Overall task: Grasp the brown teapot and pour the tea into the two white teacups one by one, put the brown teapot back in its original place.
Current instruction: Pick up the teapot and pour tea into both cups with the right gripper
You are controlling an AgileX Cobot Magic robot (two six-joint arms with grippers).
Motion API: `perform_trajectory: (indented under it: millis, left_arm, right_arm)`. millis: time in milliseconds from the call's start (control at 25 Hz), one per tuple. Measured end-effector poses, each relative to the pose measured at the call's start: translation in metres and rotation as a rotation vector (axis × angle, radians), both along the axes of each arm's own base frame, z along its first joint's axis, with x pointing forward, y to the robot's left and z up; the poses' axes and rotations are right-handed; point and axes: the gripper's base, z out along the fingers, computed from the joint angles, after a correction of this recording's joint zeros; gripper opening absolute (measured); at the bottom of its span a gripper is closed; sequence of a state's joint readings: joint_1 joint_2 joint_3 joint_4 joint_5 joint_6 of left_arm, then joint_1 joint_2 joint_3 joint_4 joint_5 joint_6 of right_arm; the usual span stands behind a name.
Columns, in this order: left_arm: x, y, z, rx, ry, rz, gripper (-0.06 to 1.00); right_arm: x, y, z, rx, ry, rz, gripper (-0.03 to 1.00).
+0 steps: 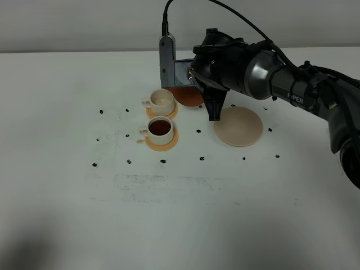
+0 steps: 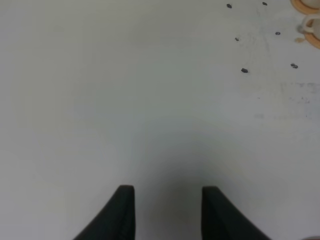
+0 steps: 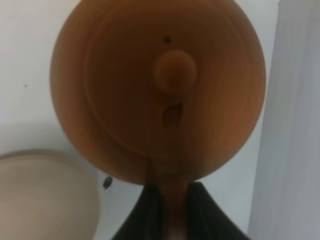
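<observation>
Right end effector [image 3: 170,205] grips the brown teapot [image 3: 160,90] by its handle, beside the rear teacup [image 1: 161,100].

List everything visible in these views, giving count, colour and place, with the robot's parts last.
brown teapot: one, reddish-brown, held beside the far cup
near teacup: one, white, on an orange coaster, holds dark tea
far teacup: one, white, on an orange coaster, inside looks pale
orange coasters: two, one under each cup
beige coaster: one, bare, right of the cups
black marks: many, small, scattered around the cups
table: one, white
right gripper: black, shut on the teapot's handle
left gripper: black, open, over bare table
</observation>
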State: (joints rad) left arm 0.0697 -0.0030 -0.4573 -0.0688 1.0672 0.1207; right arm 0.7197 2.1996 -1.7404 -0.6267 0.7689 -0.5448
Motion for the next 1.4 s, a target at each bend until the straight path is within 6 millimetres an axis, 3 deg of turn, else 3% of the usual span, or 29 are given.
perform_trajectory:
  millis: [200, 880, 1400]
  left_arm:
    - [0.000, 0.000, 0.000, 0.000, 0.000, 0.000, 0.35]
    - [0.000, 0.000, 0.000, 0.000, 0.000, 0.000, 0.35]
    - [0.000, 0.000, 0.000, 0.000, 0.000, 0.000, 0.35]
  right_arm:
    - [0.003, 0.000, -0.012, -0.053, -0.008, 0.017, 0.12]
    - [0.000, 0.011, -0.007, -0.129, -0.098, 0.106, 0.12]
    - [0.001, 0.014, -0.013, -0.228, -0.120, 0.203, 0.12]
